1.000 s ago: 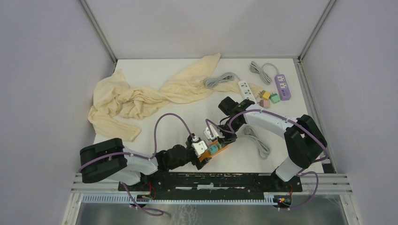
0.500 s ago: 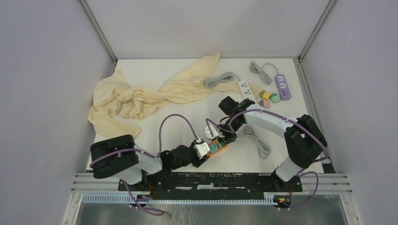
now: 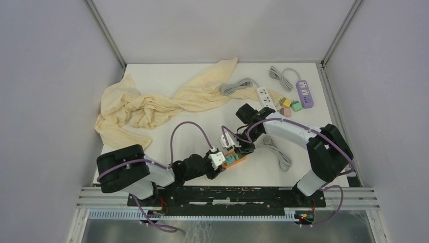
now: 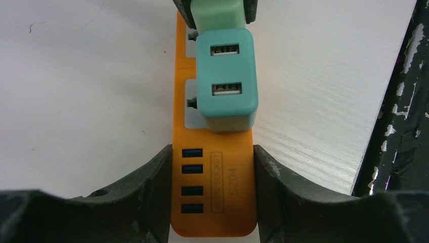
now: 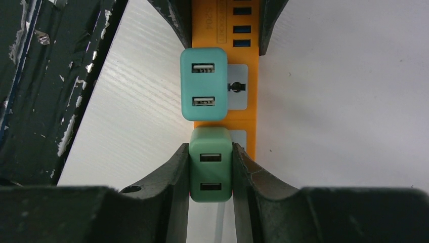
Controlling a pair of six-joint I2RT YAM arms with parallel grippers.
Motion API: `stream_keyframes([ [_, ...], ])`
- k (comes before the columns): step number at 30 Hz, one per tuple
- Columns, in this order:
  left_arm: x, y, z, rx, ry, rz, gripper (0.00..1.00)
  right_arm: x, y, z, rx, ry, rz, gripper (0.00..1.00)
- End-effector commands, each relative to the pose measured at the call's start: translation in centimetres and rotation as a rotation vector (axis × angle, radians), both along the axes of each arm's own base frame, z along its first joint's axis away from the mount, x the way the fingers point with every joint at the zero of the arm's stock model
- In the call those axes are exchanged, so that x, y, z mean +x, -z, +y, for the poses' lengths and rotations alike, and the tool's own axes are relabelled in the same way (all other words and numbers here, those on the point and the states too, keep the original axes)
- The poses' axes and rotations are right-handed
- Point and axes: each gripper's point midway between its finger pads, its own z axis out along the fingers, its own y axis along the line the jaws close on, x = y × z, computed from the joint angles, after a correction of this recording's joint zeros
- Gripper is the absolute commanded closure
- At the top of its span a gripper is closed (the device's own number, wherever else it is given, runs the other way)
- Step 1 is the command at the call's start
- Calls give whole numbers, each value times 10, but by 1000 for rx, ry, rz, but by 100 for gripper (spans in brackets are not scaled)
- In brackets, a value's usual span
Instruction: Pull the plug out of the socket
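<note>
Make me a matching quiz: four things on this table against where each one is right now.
Things:
1. orange strip
2. green plug
3. teal plug
4. purple strip

Places:
a. gripped by the right hand
b. far back right, away from both hands
c. gripped by the left hand
d. on the orange strip, no hand on it

Pairs: 1-c, 2-a, 3-d, 4-b

White table (image 3: pixel 167 76) boxed in by plain grey walls (image 3: pixel 222 25), evenly lit.

- Near the table's (image 3: pixel 167 81) front edge lies the socket strip (image 4: pixel 212 192).
- On it sit the middle plug (image 5: pixel 204 83) and end plug (image 5: pixel 210 164), side by side.
- Behind, leftward, lies the cloth (image 3: pixel 141 109).
</note>
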Motion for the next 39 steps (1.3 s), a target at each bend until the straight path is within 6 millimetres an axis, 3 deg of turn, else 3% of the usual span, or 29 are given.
stream_keyframes([
  [1, 7, -16, -8, -50, 4, -27, 97, 9, -27, 19, 97, 80, 48, 100],
  [5, 8, -16, -5, -49, -6, -30, 97, 25, -22, -5, 75, 92, -36, 100],
  [8, 10, -16, -2, -50, -15, -32, 97, 16, -19, -15, 71, 15, -62, 100],
  [12, 10, -17, -4, -53, -15, -29, 97, -11, -17, -7, 103, -81, -15, 100],
  [15, 10, -16, -5, -51, -9, -23, 97, -17, -17, 11, 113, -72, 8, 100],
  [18, 9, -15, -6, -50, -10, -16, 97, -9, -26, 30, 147, 19, 52, 100],
  [21, 9, -13, -5, -46, -12, -10, 97, 5, -29, 34, 147, 111, 49, 100],
  [24, 10, -12, -5, -43, -14, -8, 97, 26, -29, 21, 138, 174, 15, 100],
  [27, 10, -12, -5, -44, -18, -8, 97, 33, -29, 2, 127, 163, -18, 100],
  [30, 11, -13, -4, -48, -22, -8, 97, 21, -25, -12, 117, 68, -46, 100],
  [33, 11, -14, -4, -53, -24, -7, 97, 4, -19, -13, 119, -18, -36, 100],
  [39, 11, -15, -3, -57, -24, -2, 97, -16, -18, 17, 129, -58, 3, 100],
])
